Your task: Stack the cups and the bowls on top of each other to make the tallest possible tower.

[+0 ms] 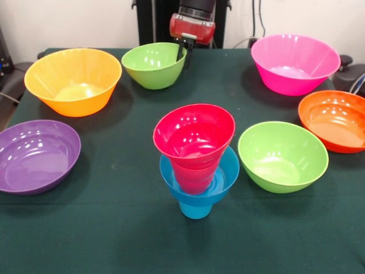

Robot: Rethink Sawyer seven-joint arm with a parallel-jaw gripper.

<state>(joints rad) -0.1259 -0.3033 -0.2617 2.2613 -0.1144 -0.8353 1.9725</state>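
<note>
Nearest, mid-table, stands the tower [195,165]: a blue cup [195,208], a blue bowl [225,174], a red cup, and a red bowl tilted on top. It looks light, stiff and slippery; best taken by a rim. Far behind, the gripper [183,52] straddles the green bowl's [151,65] rim, fingers apart. No writing shows.

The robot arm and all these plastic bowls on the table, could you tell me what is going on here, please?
A small tower stands mid-table: a sky-blue ribbed plastic cup at the bottom, a small blue bowl on it, and red plastic pieces nested on top. The red and black arm's gripper hangs at the far lime green bowl, holding nothing visible. The yellow-orange, purple, pink, orange and near lime green bowls sit loose, unstacked.
</note>
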